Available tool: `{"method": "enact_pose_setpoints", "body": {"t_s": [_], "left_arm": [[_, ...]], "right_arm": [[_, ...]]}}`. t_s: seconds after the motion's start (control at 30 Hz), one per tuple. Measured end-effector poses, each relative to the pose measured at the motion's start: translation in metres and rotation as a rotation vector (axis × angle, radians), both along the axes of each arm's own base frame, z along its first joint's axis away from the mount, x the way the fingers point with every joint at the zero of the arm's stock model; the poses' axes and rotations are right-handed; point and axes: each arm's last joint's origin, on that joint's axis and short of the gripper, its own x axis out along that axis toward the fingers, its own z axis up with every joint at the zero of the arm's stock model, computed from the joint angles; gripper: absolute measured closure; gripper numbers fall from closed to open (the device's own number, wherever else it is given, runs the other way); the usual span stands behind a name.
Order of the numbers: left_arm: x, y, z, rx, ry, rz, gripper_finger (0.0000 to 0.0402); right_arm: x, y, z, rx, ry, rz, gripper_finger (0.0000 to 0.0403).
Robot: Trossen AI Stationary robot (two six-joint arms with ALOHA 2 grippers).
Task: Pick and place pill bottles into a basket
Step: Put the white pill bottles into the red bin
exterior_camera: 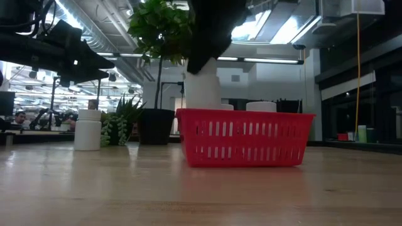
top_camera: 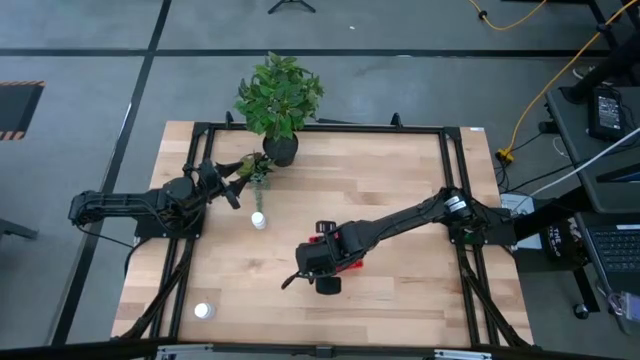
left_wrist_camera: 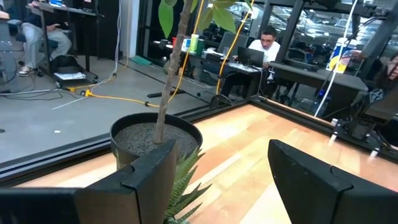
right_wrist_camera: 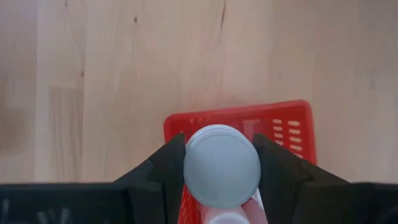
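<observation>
The red basket (exterior_camera: 245, 138) stands mid-table, partly under my right arm in the high view (top_camera: 350, 264). My right gripper (right_wrist_camera: 222, 165) is over one end of the basket, shut on a white pill bottle (exterior_camera: 202, 89). The tops of two more bottles (exterior_camera: 260, 107) show above the basket's rim. One bottle (top_camera: 259, 220) stands upright on the table left of the basket; it also shows in the low view (exterior_camera: 88, 130). Another bottle (top_camera: 203, 311) stands near the front left corner. My left gripper (left_wrist_camera: 221, 180) is open and empty, close to the black plant pot (left_wrist_camera: 155, 140). My right gripper pinches the bottle between its two fingers (right_wrist_camera: 163, 168), one on each side of its upper end (right_wrist_camera: 191, 163). The fingers come from above, pointing down. The bottle hangs upright over the basket's end, its lower end (exterior_camera: 202, 105) at about rim height.
A potted plant (top_camera: 278, 100) stands at the table's far edge, with a small spiky green plant (exterior_camera: 119, 129) beside it, next to my left gripper (top_camera: 235, 182). A black frame (top_camera: 455, 180) runs along the table's edges. People sit at desks beyond the table.
</observation>
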Motion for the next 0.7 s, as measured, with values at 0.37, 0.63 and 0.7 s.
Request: {"method": "enact_pose_setpoints", "body": {"t_s": [0.37,0.63,0.7], "left_arm": [[0.000,0.000,0.000,-0.001,-0.001,-0.017,0.0155],[0.000,0.000,0.000,-0.001,-0.001,-0.017,0.0155],[0.000,0.000,0.000,-0.001,-0.001,-0.017,0.0155]], "right_arm": [[0.002,0.001,-0.026,0.035,-0.031,0.003,0.0252],[0.003,0.000,-0.041,0.062,-0.055,-0.040,0.0252],[0.002,0.001,-0.042,0.071,-0.048,-0.047,0.0252]]}}
